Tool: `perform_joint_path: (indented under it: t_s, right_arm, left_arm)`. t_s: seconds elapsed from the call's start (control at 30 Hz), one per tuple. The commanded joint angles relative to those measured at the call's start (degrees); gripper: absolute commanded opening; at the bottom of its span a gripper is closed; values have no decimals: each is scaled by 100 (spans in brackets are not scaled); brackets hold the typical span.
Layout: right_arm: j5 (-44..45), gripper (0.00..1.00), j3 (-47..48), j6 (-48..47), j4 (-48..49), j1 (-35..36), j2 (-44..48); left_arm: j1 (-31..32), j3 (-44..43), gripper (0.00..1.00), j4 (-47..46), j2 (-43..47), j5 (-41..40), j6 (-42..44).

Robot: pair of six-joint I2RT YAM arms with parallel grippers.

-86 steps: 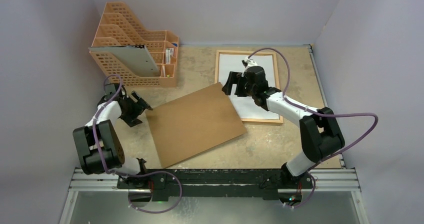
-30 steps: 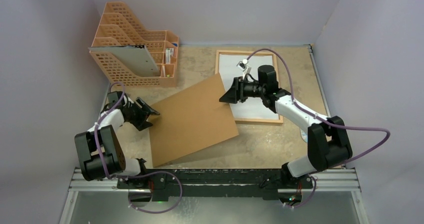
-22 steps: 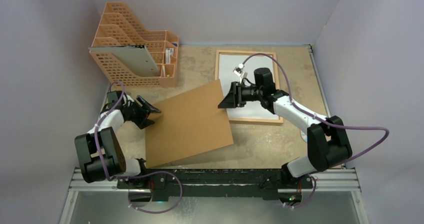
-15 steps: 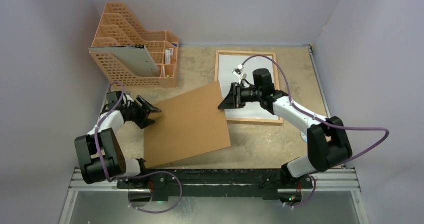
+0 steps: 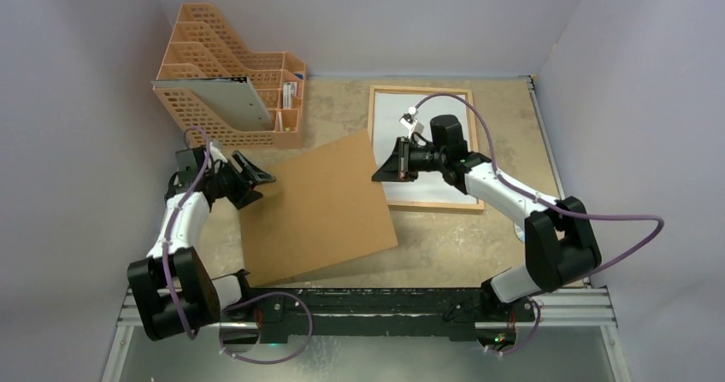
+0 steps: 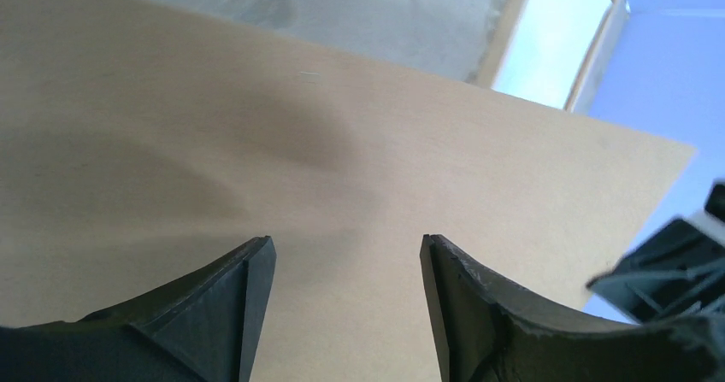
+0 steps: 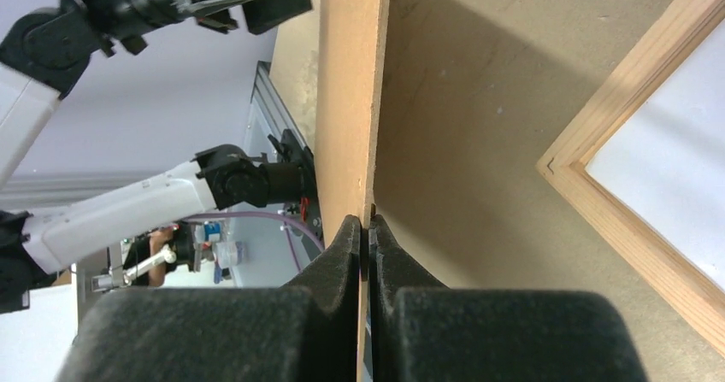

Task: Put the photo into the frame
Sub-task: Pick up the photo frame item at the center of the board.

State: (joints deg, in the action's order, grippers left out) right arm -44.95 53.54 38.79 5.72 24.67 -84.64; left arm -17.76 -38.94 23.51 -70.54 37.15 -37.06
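The light-wood frame (image 5: 427, 89) lies flat at the back right with a white sheet inside it; one corner shows in the right wrist view (image 7: 633, 202). A brown hardboard panel (image 5: 316, 207) lies slantwise mid-table, its right end raised. My right gripper (image 5: 380, 174) is shut on that end's thin edge (image 7: 350, 83), jaws pinching it (image 7: 368, 224). My left gripper (image 5: 256, 187) stands open at the panel's left corner, fingers spread over its face (image 6: 348, 243), holding nothing. I cannot make out the photo's printed face anywhere.
An orange plastic file rack (image 5: 256, 66) stands at the back left with a pale grey sheet (image 5: 231, 102) leaning in its front slot; I cannot tell whether that is the photo. Lilac walls close in on three sides. The arms' rail (image 5: 368, 301) runs along the near edge.
The right gripper has closed on the panel's right edge. The panel has shifted a little leftward. The left arm has stretched farther back, its gripper still open at the panel's left corner.
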Motion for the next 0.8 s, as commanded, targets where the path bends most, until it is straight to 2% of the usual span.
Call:
perform_joint_path:
  t_s: [0.0, 0.23, 0.47, 0.77]
  right_arm:
    - [92, 0, 451, 271, 187, -202, -219]
    - [-103, 0, 710, 417, -228, -731, -305]
    - [-146, 0, 848, 560, -551, -1140, -216]
    - [-129, 0, 935, 1017, -862, -1505, 7]
  left_arm:
    - [502, -689, 67, 44, 773, -192, 584]
    - [1587, -1028, 69, -641, 1640, -287, 1075]
    - [2838, -336, 69, -2230, 2367, -436, 1776]
    - [4827, -679, 68, -2102, 1683, -1421, 3448]
